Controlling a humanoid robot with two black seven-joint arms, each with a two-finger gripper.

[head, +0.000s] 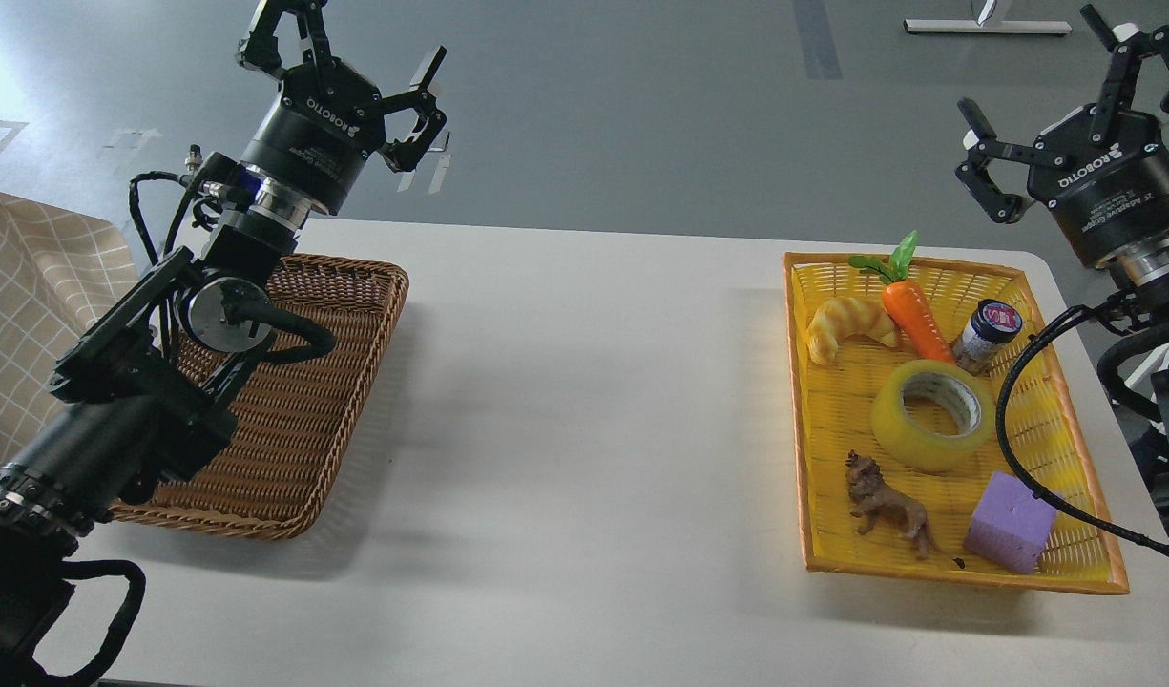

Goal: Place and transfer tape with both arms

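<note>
The tape [932, 415], a yellow translucent roll with a grey-white core, lies flat in the middle of the yellow basket [802, 420] on the right side of the table. My right gripper [1061, 81] is open and empty, raised above the basket's far right corner, well above the tape. My left gripper [350, 57] is open and empty, raised above the far end of the brown wicker basket [317, 420] on the left.
The yellow basket also holds a croissant [849, 322], a toy carrot [913, 310], a small jar [987, 332], a toy lion [887, 506] and a purple foam cube [1011, 522]. A checked cloth [31, 286] lies at the far left. A black cable [1018, 420] hangs over the basket's right side.
</note>
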